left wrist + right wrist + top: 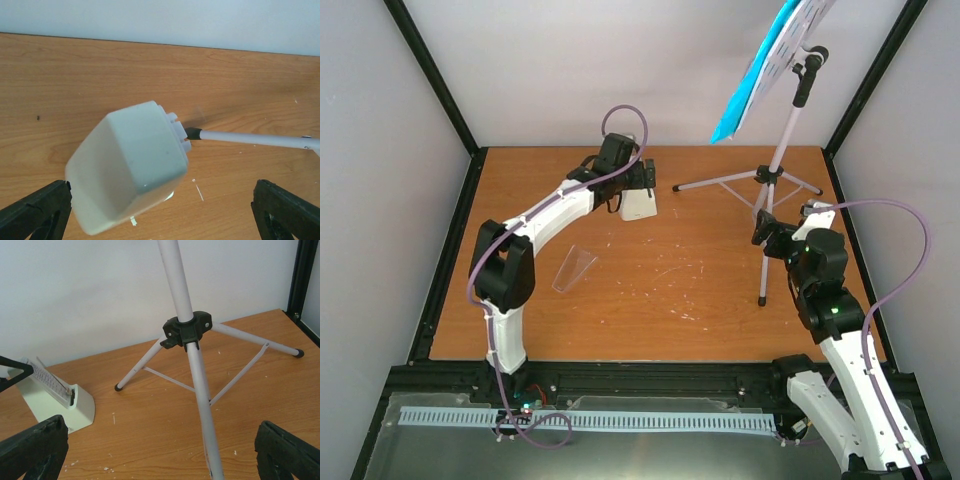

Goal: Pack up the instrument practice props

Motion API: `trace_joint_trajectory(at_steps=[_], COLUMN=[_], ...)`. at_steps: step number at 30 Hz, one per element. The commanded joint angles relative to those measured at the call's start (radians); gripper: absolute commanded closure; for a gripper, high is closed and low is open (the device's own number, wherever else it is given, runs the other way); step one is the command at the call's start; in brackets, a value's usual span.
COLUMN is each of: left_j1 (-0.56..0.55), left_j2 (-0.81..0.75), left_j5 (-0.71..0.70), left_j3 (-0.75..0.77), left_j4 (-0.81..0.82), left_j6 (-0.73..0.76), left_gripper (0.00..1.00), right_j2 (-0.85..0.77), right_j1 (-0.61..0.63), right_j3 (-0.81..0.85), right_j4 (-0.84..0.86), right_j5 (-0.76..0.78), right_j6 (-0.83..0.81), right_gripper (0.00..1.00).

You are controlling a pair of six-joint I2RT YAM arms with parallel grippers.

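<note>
The white metronome (640, 205) stands at the back middle of the table without its cover; its pendulum shows in the right wrist view (55, 397). The clear cover (575, 268) lies on its side in front of it. My left gripper (638, 185) hangs over the metronome (130, 165), open, with its fingers (35, 212) on either side of it. The white music stand (775, 175) stands at the back right and carries blue and white sheet-music pages (760, 70). My right gripper (770, 232) is open, with the stand's front leg (202, 405) between its fingers (285, 452), not touching.
A stand leg tip (193, 133) lies close to the right of the metronome. The black frame posts (865, 85) and grey walls close in the table at the back and sides. A white slotted rail (590, 420) runs along the near edge between the arm bases.
</note>
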Motion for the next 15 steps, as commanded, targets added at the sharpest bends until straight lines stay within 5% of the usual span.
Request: trace_joint_trajectory(at_steps=[1,4,15], left_j1=[-0.005,-0.005,-0.005], left_j2=[0.021,0.050,0.106], left_j5=[-0.040,-0.035,-0.110], left_j3=[0.086,0.119,0.194], left_j4=[0.001,0.000,-0.050], left_j6=[0.066,0.083,0.131], left_gripper=[0.06,0.22,0.49], right_j2=[0.000,0.005,0.007], right_j1=[-0.005,-0.005,-0.005], right_j3=[0.008,0.001,-0.007], right_j4=[0.009,0.015,0.018], right_j5=[-0.033,-0.053,-0.052], right_j6=[-0.016,-0.024,-0.024], right_gripper=[0.00,0.00,0.00])
